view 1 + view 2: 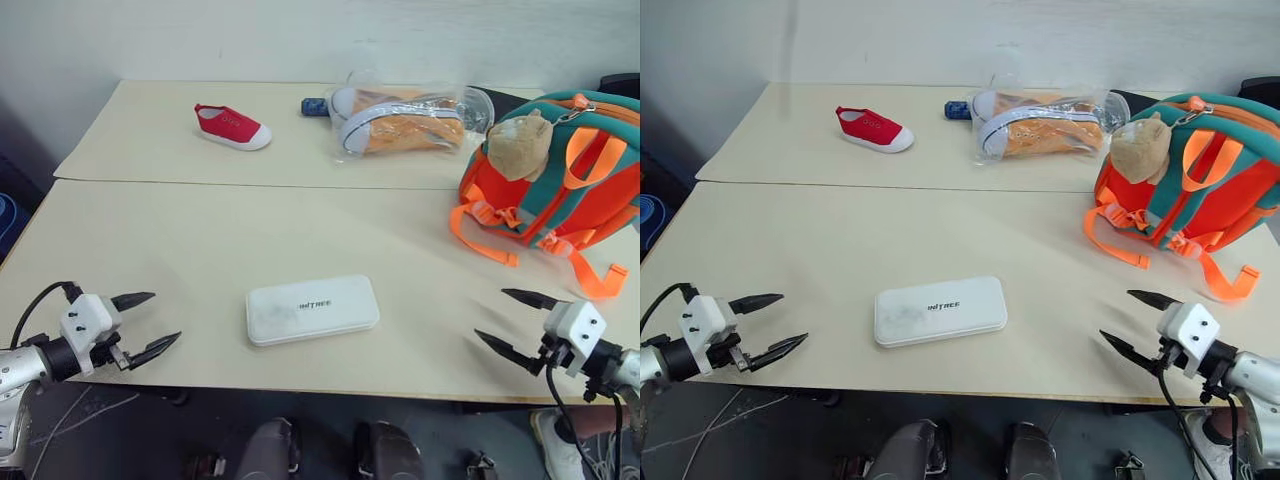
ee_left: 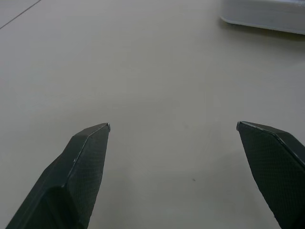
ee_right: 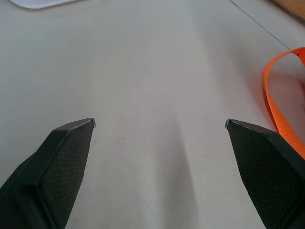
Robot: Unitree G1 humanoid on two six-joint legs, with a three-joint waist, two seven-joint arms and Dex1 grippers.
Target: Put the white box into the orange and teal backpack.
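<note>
The white box lies flat near the table's front edge, midway between my two arms, dark lettering on its top. Its edge also shows in the left wrist view as the white box. The orange and teal backpack stands at the right of the table with a tan plush toy on it and orange straps trailing toward me. My left gripper is open over the front left of the table, well left of the box. My right gripper is open at the front right, below the backpack, nothing between its fingers.
A red shoe lies at the back left of the far table. A clear plastic bag with orange-and-white shoes sits at the back, left of the backpack. An orange strap lies near my right gripper. The table's front edge runs just before me.
</note>
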